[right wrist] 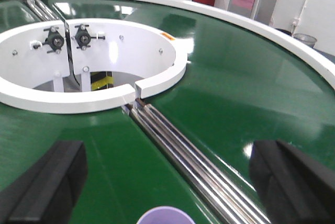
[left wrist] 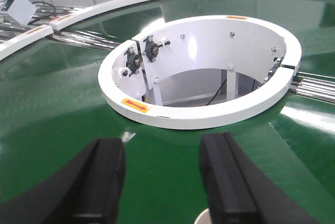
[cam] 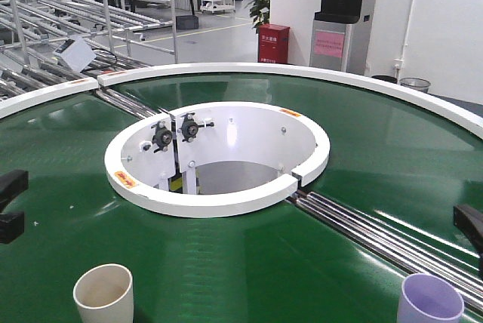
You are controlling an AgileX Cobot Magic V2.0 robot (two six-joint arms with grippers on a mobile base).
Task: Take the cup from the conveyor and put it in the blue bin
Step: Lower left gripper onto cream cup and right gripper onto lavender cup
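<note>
conveyor (cam: 362, 149) glossy green, steel rollers (cam: 377, 236) at seam; round cream cup (cam: 103, 293), lilac cup (cam: 430, 298) upright; left claw (left wrist: 162, 153), right claw (right wrist: 167, 153) both spread apart.

2 cups on the conveyor (cam: 377, 142), near side.
I see the left cup (cam: 103, 293) and right cup (cam: 430, 299) well apart, the central opening (cam: 226, 176) behind them, rollers (cam: 377, 236) running from it toward the right cup.

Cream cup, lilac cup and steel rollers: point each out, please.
cream cup (cam: 103, 288), front view, inside its open mouth
lilac cup (cam: 431, 299), front view, inside its open mouth
steel rollers (cam: 377, 235), front view, midway along the seam
</note>
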